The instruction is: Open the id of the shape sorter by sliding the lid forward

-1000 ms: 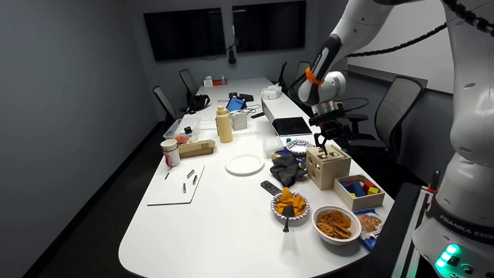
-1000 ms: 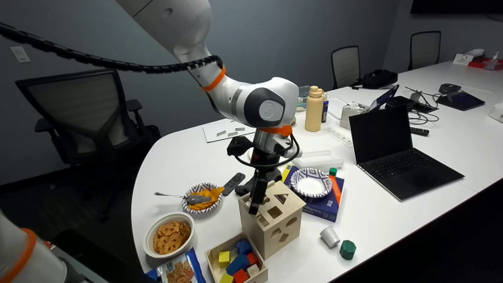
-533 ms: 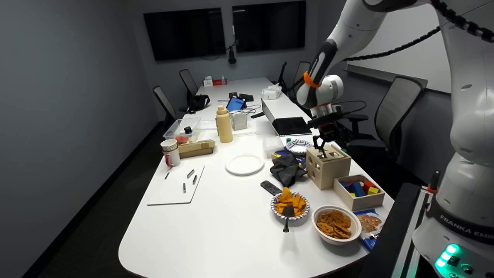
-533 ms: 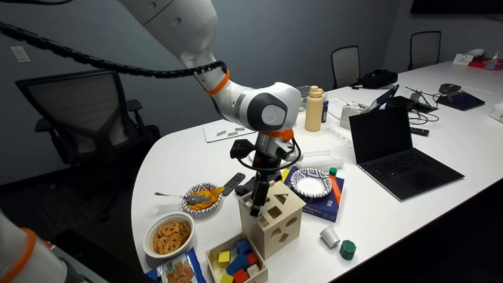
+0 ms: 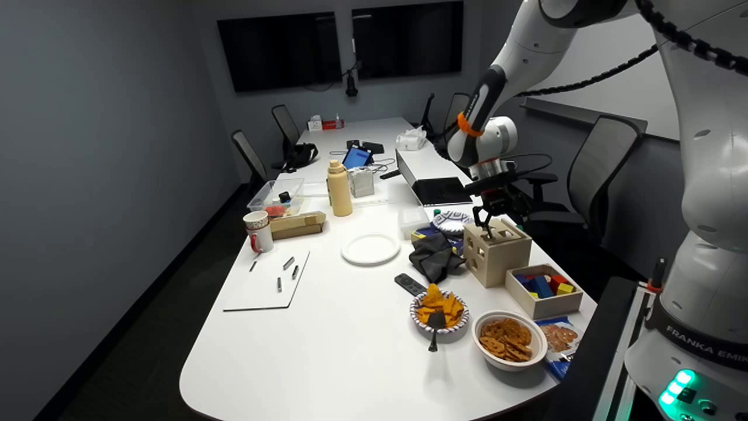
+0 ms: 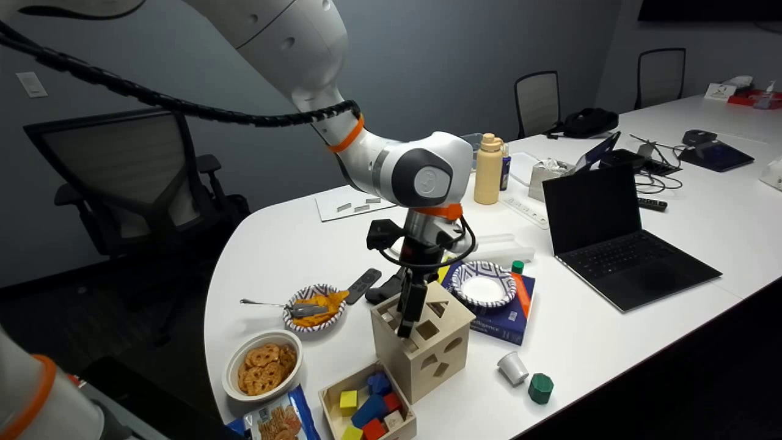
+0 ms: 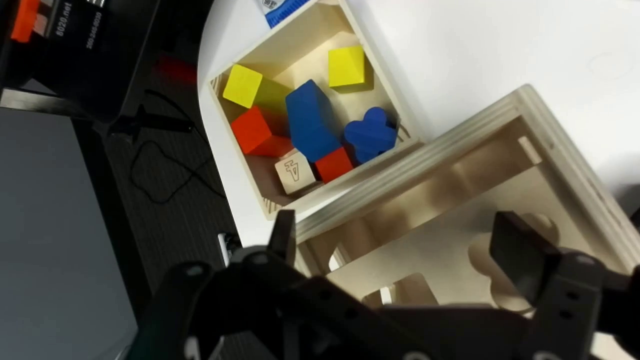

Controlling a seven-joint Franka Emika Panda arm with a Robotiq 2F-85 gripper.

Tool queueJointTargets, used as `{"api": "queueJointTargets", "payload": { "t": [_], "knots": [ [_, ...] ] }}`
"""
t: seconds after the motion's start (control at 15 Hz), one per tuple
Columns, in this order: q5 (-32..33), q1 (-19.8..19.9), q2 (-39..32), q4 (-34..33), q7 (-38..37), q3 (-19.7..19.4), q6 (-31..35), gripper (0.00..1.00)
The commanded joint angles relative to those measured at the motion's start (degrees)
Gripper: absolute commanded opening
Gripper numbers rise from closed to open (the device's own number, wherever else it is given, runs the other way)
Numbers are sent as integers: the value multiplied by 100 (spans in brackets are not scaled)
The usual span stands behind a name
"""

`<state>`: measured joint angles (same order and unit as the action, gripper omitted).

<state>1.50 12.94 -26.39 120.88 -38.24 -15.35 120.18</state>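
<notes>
The shape sorter, a pale wooden cube (image 5: 498, 263), stands on the table in both exterior views (image 6: 394, 357). Its lid (image 6: 451, 315) is the top panel with cut-out holes. In the wrist view the lid (image 7: 445, 250) lies inside the box rim, with an open strip between its edge and the wall nearest the block tray. My gripper (image 7: 400, 240) is open, pointing down at the box top, with nothing between its fingers. One finger is over or in the clover-shaped hole; the other is by the rim's corner. Finger depth cannot be told.
A wooden tray (image 7: 375, 47) of coloured blocks stands beside the box. Bowls of pretzels (image 5: 479, 318) and chips (image 5: 415, 318) are close by. A dark cloth (image 5: 435, 257) and a book with a paper bowl (image 6: 484, 284) lie beyond the box. A green block (image 6: 540, 388) lies near the edge.
The arm and gripper have shifted slightly across the box top, away from the block tray, and a little lower. The box and lid show no clear movement.
</notes>
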Motion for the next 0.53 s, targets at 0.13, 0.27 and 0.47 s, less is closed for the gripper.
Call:
{"api": "queueJointTargets", "payload": {
  "t": [0.13, 0.27, 0.47],
  "knots": [
    [-99, -34, -251, -222, 236, -72, 144, 100],
    [-96, -38, -311, -256, 272, -81, 241, 100],
    [-56, -58, -331, -271, 281, -112, 400, 100]
  ]
}}
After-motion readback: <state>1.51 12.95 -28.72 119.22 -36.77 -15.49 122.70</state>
